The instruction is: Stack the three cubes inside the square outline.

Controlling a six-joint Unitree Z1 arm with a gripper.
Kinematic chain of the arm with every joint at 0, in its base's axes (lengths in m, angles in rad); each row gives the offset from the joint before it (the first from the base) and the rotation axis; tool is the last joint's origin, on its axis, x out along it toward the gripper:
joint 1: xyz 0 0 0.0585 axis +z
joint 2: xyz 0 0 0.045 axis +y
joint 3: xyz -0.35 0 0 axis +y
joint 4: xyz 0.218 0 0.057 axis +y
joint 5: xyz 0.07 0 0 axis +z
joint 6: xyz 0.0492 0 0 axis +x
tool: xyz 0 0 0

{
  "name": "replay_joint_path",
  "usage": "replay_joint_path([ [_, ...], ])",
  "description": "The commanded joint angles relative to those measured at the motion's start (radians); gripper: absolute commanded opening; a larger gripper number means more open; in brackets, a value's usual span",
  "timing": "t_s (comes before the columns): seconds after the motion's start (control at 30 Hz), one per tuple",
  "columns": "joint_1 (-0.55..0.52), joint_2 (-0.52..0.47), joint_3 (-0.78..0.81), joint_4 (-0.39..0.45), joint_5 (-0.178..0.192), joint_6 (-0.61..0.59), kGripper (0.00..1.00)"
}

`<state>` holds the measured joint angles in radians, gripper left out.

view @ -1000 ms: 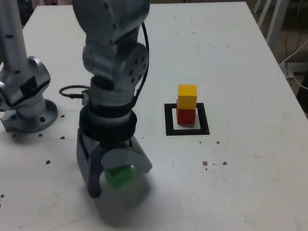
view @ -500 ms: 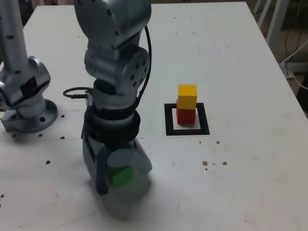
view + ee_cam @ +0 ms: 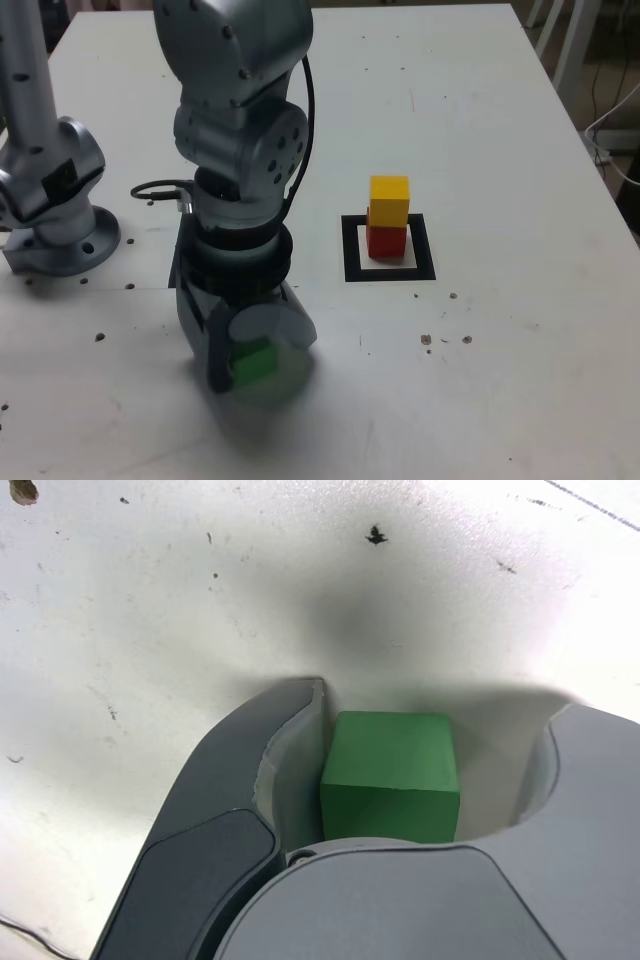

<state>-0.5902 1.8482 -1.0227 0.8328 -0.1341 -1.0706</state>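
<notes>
Overhead exterior — wrist close, downward.

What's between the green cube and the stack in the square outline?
Only the gripper's right jaw, bare white table and the outline's edge, per the exterior view: nothing else between green cube and red-yellow stack.

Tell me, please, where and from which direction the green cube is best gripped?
From straight above, by two opposite side faces. The green cube sits flat on the table with plain, parallel faces and free space all round. The claw is already lowered around it, one jaw close against a side face, the other with a gap. Closing there, low on the faces, looks sound.
</notes>
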Motion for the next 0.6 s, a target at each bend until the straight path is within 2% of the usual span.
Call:
replay_joint_path([
  [0.0, -0.001, 0.003, 0.003, 0.002, 0.002, -0.005, 0.66],
  [0.23, -0.001, -0.003, -0.003, 0.005, 0.002, -0.006, 0.57],
  [0.4, -0.001, -0.012, -0.004, 0.019, 0.002, -0.006, 0.42],
  [0.57, -0.001, -0.024, -0.01, 0.041, 0.003, 0.003, 0.38],
])
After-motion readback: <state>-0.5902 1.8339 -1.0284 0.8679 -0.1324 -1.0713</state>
